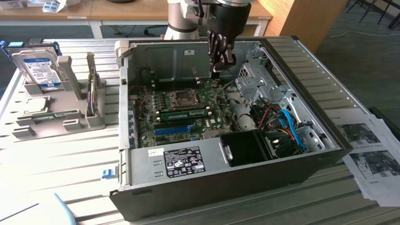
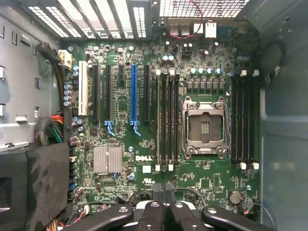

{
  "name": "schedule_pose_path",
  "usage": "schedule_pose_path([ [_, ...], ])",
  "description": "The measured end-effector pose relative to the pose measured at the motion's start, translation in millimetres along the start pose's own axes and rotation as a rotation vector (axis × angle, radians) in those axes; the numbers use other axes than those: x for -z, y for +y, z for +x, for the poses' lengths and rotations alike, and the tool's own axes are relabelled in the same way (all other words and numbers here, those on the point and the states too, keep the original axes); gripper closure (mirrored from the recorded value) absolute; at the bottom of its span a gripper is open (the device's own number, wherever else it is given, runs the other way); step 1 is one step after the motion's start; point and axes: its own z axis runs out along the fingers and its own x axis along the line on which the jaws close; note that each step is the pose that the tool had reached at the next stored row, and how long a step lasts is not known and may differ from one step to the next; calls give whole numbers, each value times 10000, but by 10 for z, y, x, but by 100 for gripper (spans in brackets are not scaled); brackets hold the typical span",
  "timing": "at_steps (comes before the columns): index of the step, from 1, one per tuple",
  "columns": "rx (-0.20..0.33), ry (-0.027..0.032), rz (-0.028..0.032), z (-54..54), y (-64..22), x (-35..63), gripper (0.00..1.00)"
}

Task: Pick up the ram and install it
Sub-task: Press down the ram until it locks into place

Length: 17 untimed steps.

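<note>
Gripper (image 1: 220, 60): fingers closed together, holding nothing visible, poised above the motherboard (image 1: 181, 117) inside the open computer case (image 1: 250, 178) | Ram (image 1: 185, 114): green stick lying seated in a slot just beside the CPU socket (image 1: 183, 97) | Hard drive (image 1: 39, 70): upright in grey rack, exterior view's left.

The black two-fingered gripper (image 1: 216, 71) is seen hanging straight down at top centre of the exterior view, fingers pressed together, nothing gripped.

Open computer case (image 1: 206, 161), hard drive (image 1: 39, 68), papers (image 1: 368, 150)
</note>
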Motion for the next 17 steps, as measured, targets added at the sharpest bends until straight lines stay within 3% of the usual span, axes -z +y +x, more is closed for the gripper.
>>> schedule_pose_path([
  [7, 0, -29, 0, 0, -1, -24, 91],
  [17, 0, -36, -1, 1, -2, -202, 91],
])
